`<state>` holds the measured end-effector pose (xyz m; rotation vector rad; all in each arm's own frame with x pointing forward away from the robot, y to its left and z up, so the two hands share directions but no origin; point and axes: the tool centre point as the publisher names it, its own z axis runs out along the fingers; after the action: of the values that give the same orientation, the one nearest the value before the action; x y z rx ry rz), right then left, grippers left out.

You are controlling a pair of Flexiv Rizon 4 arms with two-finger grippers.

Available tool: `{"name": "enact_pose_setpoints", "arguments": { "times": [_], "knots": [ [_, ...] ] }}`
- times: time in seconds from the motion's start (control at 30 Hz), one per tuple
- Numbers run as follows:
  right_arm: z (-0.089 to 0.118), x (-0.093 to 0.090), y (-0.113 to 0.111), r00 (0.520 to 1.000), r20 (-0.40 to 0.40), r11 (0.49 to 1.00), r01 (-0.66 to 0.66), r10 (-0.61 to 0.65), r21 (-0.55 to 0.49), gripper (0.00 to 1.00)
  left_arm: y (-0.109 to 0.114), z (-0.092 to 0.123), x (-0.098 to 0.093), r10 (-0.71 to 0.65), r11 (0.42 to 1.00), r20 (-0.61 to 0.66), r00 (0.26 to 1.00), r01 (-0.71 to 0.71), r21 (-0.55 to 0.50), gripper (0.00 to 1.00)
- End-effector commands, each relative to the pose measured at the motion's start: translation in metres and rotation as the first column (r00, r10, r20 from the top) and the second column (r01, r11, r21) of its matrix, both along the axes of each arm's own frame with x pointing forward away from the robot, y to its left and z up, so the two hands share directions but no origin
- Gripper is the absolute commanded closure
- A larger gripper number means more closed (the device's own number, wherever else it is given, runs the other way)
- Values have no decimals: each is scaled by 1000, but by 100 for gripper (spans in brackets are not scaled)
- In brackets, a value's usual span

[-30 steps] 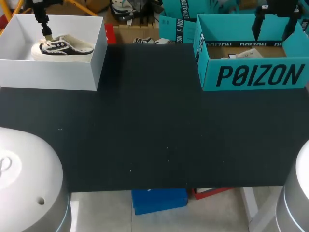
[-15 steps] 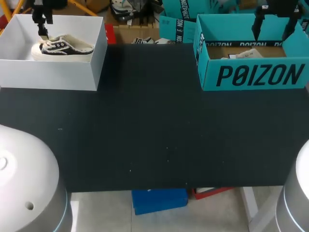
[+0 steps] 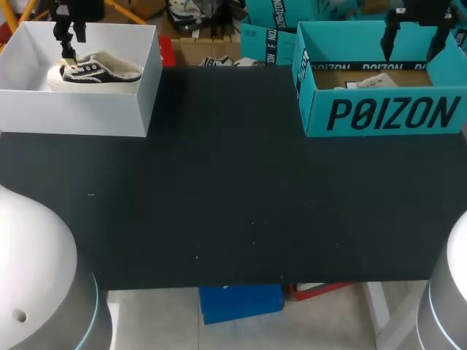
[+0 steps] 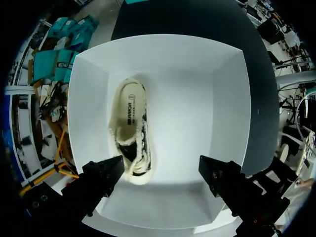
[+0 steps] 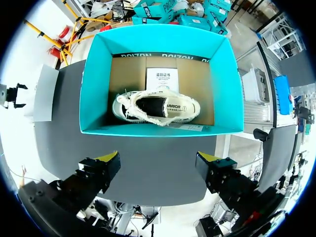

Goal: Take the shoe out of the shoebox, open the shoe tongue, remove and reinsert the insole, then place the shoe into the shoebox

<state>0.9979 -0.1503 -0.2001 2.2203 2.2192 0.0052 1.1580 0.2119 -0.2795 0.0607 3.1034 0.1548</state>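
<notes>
A black and cream shoe (image 3: 93, 71) sits upright in a white box (image 3: 80, 109) at the table's far left. My left gripper (image 3: 67, 45) hangs open over the shoe's toe end. From the left wrist, the shoe (image 4: 131, 131) lies under and ahead of one finger of the gripper (image 4: 163, 175). A second cream shoe (image 5: 158, 108) rests in the teal shoebox (image 5: 94, 74) on brown card, next to a white paper (image 5: 162, 79). My right gripper (image 5: 158, 168) stands open high above that teal shoebox (image 3: 383, 117), holding nothing.
The dark table (image 3: 233, 204) stretches between the two boxes. More teal boxes (image 3: 266, 36) and clutter stand behind the table's far edge. The white box's walls enclose the left gripper's working space.
My left arm has shifted slightly over the white box, with its fingers staying above the shoe's toe end. The right arm and both shoes have not moved.
</notes>
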Motion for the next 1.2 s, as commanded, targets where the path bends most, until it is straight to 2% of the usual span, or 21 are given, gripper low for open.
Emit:
{"name": "enact_pose_setpoints", "arguments": {
  "times": [0.03,0.5,0.93,1.2],
  "knots": [
    [0,1,0,1000,-1,1000,0,0,0,0,-7,-14,21,-6,1000,-26,1000,6,-2,0],
    [0,1,0,1000,-1,1000,0,0,0,0,-31,-56,21,-55,999,-41,998,55,0,0],
    [0,1,0,1000,-1,1000,0,0,0,0,-33,-75,13,-49,999,-53,997,49,-2,0],
    [0,1,0,1000,-1,1000,0,0,0,0,-29,-89,17,-28,1000,-46,999,28,5,0]
  ]
}}
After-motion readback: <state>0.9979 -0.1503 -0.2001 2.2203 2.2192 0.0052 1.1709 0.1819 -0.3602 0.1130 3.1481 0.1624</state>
